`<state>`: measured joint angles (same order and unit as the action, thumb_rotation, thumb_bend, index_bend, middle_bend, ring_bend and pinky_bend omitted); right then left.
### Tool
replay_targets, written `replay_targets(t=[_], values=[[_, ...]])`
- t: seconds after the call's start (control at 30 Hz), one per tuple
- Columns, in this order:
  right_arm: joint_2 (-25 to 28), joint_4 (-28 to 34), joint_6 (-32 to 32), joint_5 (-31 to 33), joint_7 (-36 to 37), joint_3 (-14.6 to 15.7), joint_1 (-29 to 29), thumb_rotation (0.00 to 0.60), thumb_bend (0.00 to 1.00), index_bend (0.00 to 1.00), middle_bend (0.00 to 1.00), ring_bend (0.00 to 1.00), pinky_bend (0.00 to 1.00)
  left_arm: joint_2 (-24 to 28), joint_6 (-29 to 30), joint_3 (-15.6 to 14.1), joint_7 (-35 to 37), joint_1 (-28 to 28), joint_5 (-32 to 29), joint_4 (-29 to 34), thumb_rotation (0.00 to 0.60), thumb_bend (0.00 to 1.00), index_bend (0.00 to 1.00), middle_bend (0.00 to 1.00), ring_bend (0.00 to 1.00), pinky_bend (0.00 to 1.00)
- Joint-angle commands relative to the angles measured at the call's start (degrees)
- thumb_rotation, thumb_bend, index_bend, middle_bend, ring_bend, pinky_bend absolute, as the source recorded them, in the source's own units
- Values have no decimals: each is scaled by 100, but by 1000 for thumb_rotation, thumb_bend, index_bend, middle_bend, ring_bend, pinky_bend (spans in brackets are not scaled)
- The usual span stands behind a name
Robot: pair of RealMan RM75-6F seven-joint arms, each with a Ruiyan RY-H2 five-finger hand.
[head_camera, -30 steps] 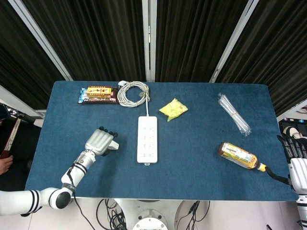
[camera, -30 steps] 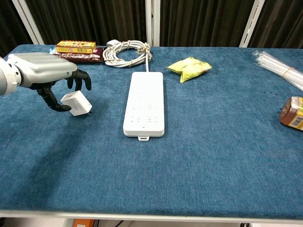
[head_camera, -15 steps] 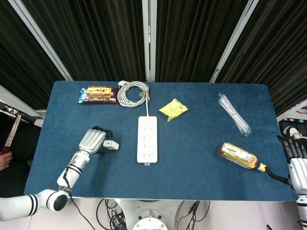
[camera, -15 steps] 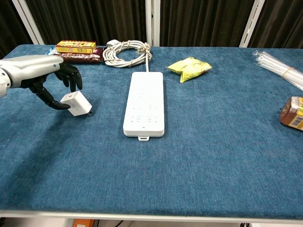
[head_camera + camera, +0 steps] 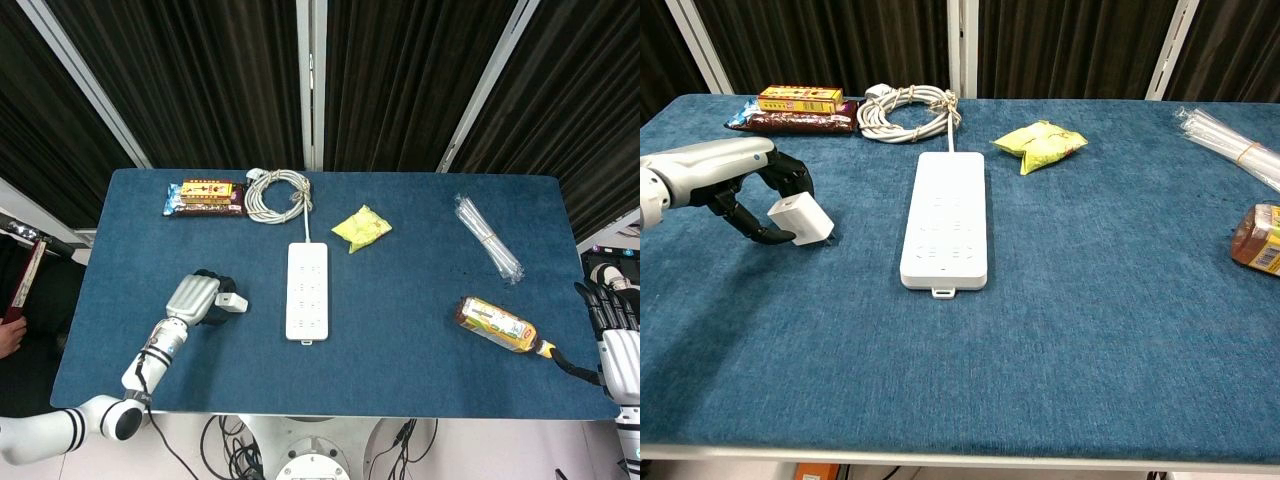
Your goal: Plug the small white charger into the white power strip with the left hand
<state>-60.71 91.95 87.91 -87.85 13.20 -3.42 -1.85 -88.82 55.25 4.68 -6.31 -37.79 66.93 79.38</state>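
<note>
Since one second ago, the left hand (image 5: 725, 178) has hardly shifted from its place, and its dark fingers (image 5: 790, 178) now close around the small white charger (image 5: 801, 220), touching it on the top and on the near side; the charger has stayed at nearly the same place on the cloth. It rests on the blue surface, tilted, with its prongs pointing away from the fingers, toward the white power strip (image 5: 946, 220), which lies apart to the right of the fingertips with its long side running away from the camera. Beyond the fingers, at the far edge, lie two snack bars (image 5: 792, 108) and a coiled white cable (image 5: 908, 108). Further right are a yellow packet (image 5: 1042, 143), a bundle of clear straws (image 5: 487, 238) and a bottle (image 5: 497, 325) lying on its side. The right hand (image 5: 620, 345) shows at the right edge in the head view, off the table; whether its fingers are spread or curled I cannot tell.
</note>
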Motion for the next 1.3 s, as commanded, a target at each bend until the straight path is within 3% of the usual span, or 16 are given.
replay_targets(t=[0.03,0.23,0.3,0.37,0.43,0.57,0.8,1.07,1.3], values=[[1,15,-8,2,-13,-1,-3,600,111,0,11,0,0,-16,-52,18,78,18,19,-34,600,263,422,430,307,254],[1,41,-17,10,-49,-1,-3,600,110,0,15,0,0,-88,-36,62,312,46,203,-149,600,326,463,470,339,289],[6,51,-20,11,-57,-3,-5,600,111,0,16,0,0,-154,27,94,390,53,286,-241,600,363,521,531,394,369],[11,64,-24,17,-77,-9,-8,600,111,0,16,0,0,-183,53,128,393,26,366,-299,600,387,590,606,464,533],[15,79,-29,11,-90,-10,-14,600,110,0,16,0,0,-134,84,187,365,-13,428,-217,600,415,626,653,506,627],[10,105,-25,-26,-115,-10,-29,600,110,0,16,0,0,63,123,427,48,-167,405,163,600,447,656,692,538,634],[9,88,20,-47,-93,-7,-11,600,111,0,16,0,0,228,-190,902,-1015,-667,-380,837,600,449,656,692,540,634],[43,30,35,-13,-11,-1,22,600,110,0,16,0,0,12,-310,1027,-2669,-1377,-1658,1036,600,448,657,693,547,633],[23,-75,51,-18,129,20,51,600,111,0,16,0,0,-260,-70,1152,-3517,-1910,-2789,1150,600,448,662,699,547,633]])
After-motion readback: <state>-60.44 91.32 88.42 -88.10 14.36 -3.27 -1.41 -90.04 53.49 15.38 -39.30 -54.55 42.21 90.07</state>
